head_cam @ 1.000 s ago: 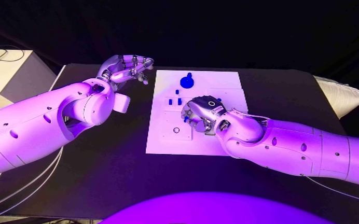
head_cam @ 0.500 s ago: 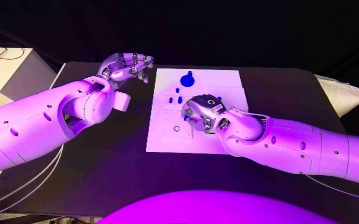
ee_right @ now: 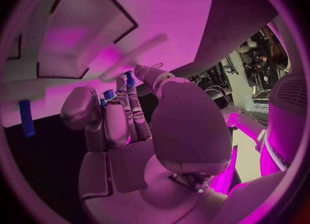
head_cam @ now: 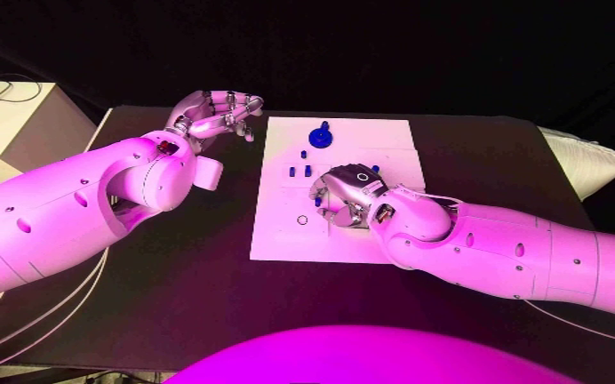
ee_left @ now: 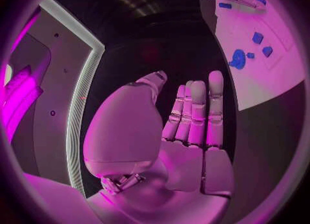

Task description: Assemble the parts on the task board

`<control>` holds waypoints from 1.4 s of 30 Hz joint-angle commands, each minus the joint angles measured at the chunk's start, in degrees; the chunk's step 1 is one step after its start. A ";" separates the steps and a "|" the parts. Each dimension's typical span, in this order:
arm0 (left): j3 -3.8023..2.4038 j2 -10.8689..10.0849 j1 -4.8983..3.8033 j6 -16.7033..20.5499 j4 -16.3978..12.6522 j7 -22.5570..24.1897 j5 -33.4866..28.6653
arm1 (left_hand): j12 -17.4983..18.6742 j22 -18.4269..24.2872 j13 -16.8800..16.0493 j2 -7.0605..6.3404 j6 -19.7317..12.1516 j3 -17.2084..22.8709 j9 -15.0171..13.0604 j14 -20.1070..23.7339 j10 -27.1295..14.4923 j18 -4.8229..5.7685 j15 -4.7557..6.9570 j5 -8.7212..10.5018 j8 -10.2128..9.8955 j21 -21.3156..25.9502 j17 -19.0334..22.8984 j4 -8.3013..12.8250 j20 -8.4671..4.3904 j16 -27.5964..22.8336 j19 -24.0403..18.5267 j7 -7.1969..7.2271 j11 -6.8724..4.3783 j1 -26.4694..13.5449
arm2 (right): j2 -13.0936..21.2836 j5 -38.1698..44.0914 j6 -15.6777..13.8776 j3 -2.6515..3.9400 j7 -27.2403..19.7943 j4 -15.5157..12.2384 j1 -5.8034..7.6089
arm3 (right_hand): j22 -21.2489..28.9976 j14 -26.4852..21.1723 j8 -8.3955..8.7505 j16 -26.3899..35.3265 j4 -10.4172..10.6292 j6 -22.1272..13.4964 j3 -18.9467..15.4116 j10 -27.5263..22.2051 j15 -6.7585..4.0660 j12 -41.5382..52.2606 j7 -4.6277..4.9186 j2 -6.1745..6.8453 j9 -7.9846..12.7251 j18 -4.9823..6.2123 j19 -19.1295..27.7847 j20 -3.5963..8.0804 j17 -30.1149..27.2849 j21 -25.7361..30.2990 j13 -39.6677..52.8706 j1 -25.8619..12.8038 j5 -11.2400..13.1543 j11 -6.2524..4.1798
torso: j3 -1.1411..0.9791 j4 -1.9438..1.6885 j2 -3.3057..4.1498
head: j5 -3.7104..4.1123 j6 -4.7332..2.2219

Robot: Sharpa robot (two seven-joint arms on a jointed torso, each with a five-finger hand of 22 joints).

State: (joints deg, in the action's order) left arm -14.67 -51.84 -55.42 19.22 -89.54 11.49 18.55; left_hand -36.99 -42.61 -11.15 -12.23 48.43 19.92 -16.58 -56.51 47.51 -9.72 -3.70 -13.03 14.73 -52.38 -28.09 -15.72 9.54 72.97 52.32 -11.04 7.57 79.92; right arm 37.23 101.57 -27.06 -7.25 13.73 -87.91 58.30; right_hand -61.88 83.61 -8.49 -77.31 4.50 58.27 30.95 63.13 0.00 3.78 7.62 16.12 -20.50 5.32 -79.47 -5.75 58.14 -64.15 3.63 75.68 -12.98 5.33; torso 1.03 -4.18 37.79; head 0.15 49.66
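Head view: our right hand (head_cam: 348, 196) is on the task board (head_cam: 391, 148), fingers curled round a small blue part (ee_right: 129, 78), which we should seat squarely; the left hand (head_cam: 218, 116) hovers open above the tabletop (head_cam: 487, 148).

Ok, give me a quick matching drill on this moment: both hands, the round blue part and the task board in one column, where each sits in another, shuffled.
Things:
1. left hand
2. right hand
3. round blue part
4. task board

Places:
A. on the board's far end
B. low over the board's middle
C. off the board, beyond its far left corner
D. flat on the black table, mid-table

Pairs: 1-C, 2-B, 3-A, 4-D
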 commanded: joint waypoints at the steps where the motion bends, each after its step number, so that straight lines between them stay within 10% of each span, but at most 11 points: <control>1: -0.06 0.03 -0.01 -0.16 -0.08 0.17 -0.30 | -0.39 -0.08 0.08 -0.03 -0.21 -0.47 0.05 -0.11 -0.36 -0.78 -0.15 -0.17 0.27 -0.23 -0.08 -0.01 -0.08 0.25 0.29 -0.01 0.02 0.50 | 0.11 -0.25 -0.58 0.00 -0.87 -0.02 -0.02 | 0.68 -0.08 0.43 0.29 0.02 -0.67 -0.61 -0.71 0.25 0.30 0.01 -0.09 0.16 0.98 0.46 -0.03 -0.27 0.75 0.07 0.58 -0.34 -0.03 | -0.01 -0.03 0.04 | 0.03 -0.05; 21: -0.06 0.13 0.13 -0.29 0.24 0.01 -0.30 | -0.43 -0.09 0.09 0.03 -0.18 -0.56 0.05 -0.10 -0.47 -0.79 -0.15 -0.17 0.34 -0.24 -0.08 -0.08 -0.07 0.28 0.30 0.01 0.02 0.61 | 3.56 -3.04 -4.15 0.32 -0.59 -3.90 0.35 | 5.47 -0.66 3.62 2.32 4.02 -3.28 -12.60 -6.48 0.76 3.66 -0.62 -2.48 2.43 1.76 0.68 -0.51 -4.05 6.62 0.37 6.02 -1.05 0.64 | -0.01 0.06 -0.12 | 0.88 -0.72; 27: -0.06 0.20 0.22 -0.35 0.35 0.06 -0.30 | -0.43 -0.09 0.09 0.03 -0.18 -0.56 0.05 -0.10 -0.47 -0.79 -0.15 -0.17 0.34 -0.24 -0.08 -0.08 -0.07 0.28 0.30 0.01 0.02 0.61 | 7.26 -5.41 0.65 0.99 -1.02 -5.85 3.18 | -2.84 1.20 3.83 -1.08 5.07 -2.82 -9.27 -2.04 -0.08 6.43 -0.44 -2.04 2.92 0.09 -2.83 0.29 2.14 -1.54 0.43 6.79 -1.15 -0.41 | -0.14 0.27 -0.12 | 1.89 -1.76; 36: -0.05 0.39 0.54 0.08 0.55 0.45 -0.32 | -0.47 -0.10 0.09 0.07 -0.12 -0.62 0.04 -0.10 -0.54 -0.79 -0.15 -0.18 0.42 -0.25 -0.08 -0.12 -0.07 0.30 0.31 0.03 0.01 0.71 | 12.10 -10.20 8.82 1.49 -3.88 -4.96 8.94 | -4.13 1.45 4.17 -2.01 5.79 -3.25 -8.72 -2.45 -0.04 6.17 -0.25 -0.64 3.26 -0.14 -3.20 0.33 3.55 -2.70 0.11 6.02 0.22 -0.36 | -0.30 0.42 -0.42 | 2.42 -2.44; 42: -0.05 0.64 0.79 0.09 0.67 0.52 -0.33 | -0.47 -0.10 0.09 0.07 -0.12 -0.62 0.04 -0.10 -0.54 -0.79 -0.15 -0.18 0.42 -0.25 -0.08 -0.12 -0.07 0.30 0.31 0.03 0.01 0.71 | 13.00 -8.98 12.29 1.57 -4.16 -2.76 10.53 | -4.00 1.28 4.20 -2.20 6.46 -3.47 -12.07 -3.82 0.14 5.82 -1.01 -0.47 3.44 -0.06 -2.95 0.17 3.48 -2.37 0.11 5.92 -0.47 -0.17 | -0.45 0.28 -0.52 | 2.55 -2.59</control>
State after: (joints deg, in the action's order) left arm -14.67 -51.36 -54.68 19.26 -88.83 11.32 18.53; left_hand -37.23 -42.65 -11.15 -12.23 48.43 19.60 -16.58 -56.51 47.52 -9.72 -3.71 -13.03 14.95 -52.38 -28.08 -15.72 9.53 72.95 52.31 -11.04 7.57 79.92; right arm 50.28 92.83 -19.73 -5.66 11.14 -91.05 68.74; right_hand -65.98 83.83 -4.55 -79.33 10.94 54.84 19.08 59.59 -0.01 9.82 6.93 15.25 -17.11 6.20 -82.28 -5.25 61.62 -66.66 3.80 81.45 -13.30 5.13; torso 0.66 -3.83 37.34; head 2.66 47.11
